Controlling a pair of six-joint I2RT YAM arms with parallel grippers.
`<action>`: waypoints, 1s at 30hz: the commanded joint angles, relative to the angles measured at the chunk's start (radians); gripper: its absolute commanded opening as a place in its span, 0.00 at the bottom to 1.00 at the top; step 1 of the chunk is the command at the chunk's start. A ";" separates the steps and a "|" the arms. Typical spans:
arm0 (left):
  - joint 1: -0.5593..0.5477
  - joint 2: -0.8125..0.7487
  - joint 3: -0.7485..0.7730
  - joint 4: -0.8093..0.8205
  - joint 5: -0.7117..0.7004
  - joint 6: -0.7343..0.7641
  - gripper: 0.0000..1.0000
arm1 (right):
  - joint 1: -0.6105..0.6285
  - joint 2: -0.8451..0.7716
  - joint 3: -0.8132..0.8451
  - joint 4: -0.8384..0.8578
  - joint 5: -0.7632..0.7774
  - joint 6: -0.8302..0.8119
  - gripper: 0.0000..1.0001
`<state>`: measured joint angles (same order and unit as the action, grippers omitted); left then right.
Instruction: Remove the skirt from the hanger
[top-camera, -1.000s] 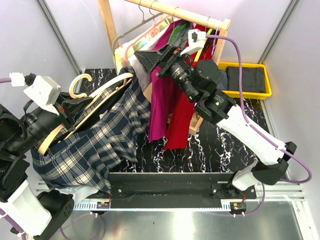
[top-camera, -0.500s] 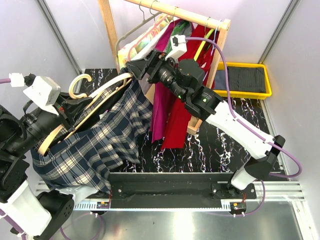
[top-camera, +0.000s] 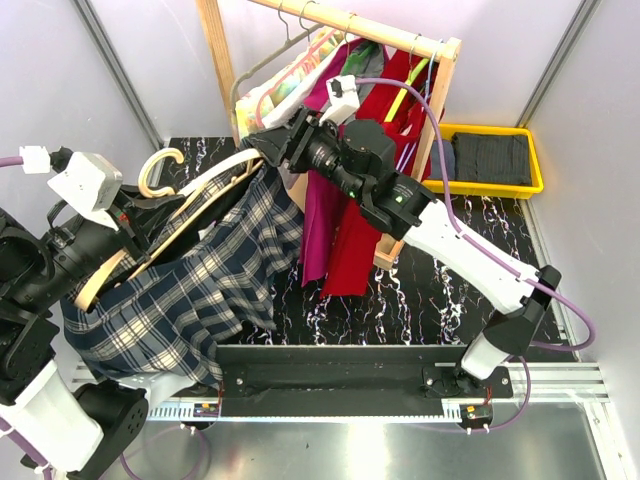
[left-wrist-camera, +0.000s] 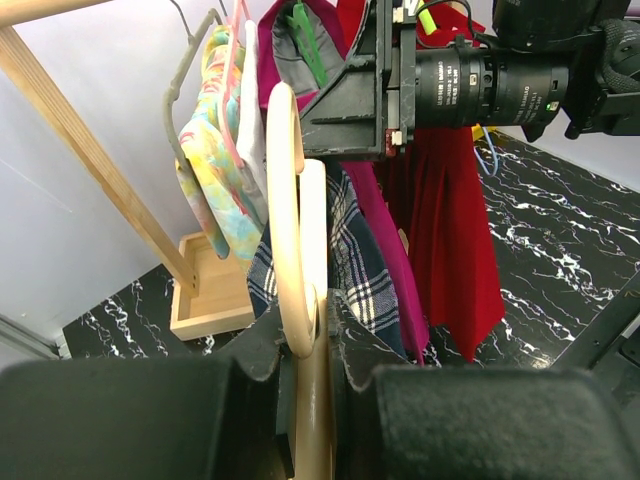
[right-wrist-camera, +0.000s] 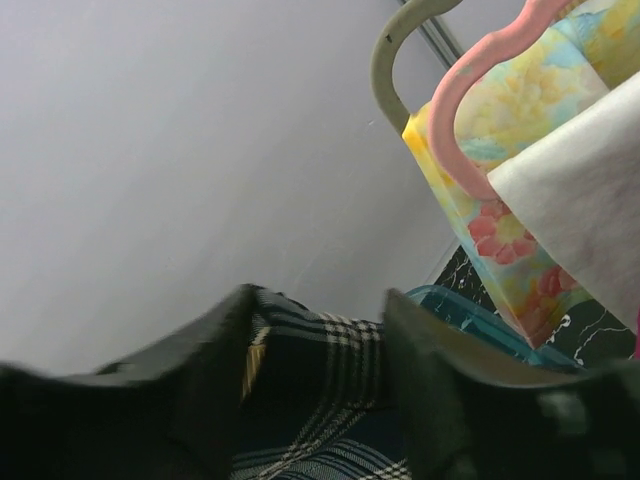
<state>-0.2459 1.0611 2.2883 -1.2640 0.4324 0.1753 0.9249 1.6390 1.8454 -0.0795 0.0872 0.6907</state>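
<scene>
The navy plaid skirt (top-camera: 200, 285) hangs on a wooden hanger (top-camera: 195, 195) held slanting at the left. My left gripper (top-camera: 140, 240) is shut on the hanger's neck below the hook; in the left wrist view the hanger (left-wrist-camera: 298, 230) stands between the closed jaws of that gripper (left-wrist-camera: 308, 345), with plaid cloth (left-wrist-camera: 365, 270) behind. My right gripper (top-camera: 262, 150) is open at the hanger's far end. In the right wrist view its jaws (right-wrist-camera: 320, 345) straddle the skirt's waistband (right-wrist-camera: 320, 395), one on each side.
A wooden clothes rack (top-camera: 350, 25) stands at the back with magenta and red garments (top-camera: 340, 220) and a floral one (right-wrist-camera: 510, 200) on grey and pink hangers. A yellow bin (top-camera: 495, 185) holding dark cloth is at the right. Grey walls are close on both sides.
My right arm has swung left from the rack, bringing its open jaws over the skirt's top end at the hanger. My left arm and the hanger have stayed put.
</scene>
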 joint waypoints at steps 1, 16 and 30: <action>-0.001 -0.015 0.007 0.167 -0.003 0.016 0.00 | 0.006 0.013 0.031 -0.011 -0.021 0.003 0.46; 0.000 -0.042 -0.078 0.179 0.005 0.016 0.00 | 0.046 0.085 0.260 -0.028 0.002 -0.152 0.00; 0.000 -0.090 -0.366 0.261 0.008 0.038 0.00 | 0.227 0.266 0.687 -0.166 0.074 -0.381 0.00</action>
<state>-0.2440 0.9684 1.9568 -1.1149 0.4328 0.1879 1.1557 1.9141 2.4805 -0.2867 0.1413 0.3534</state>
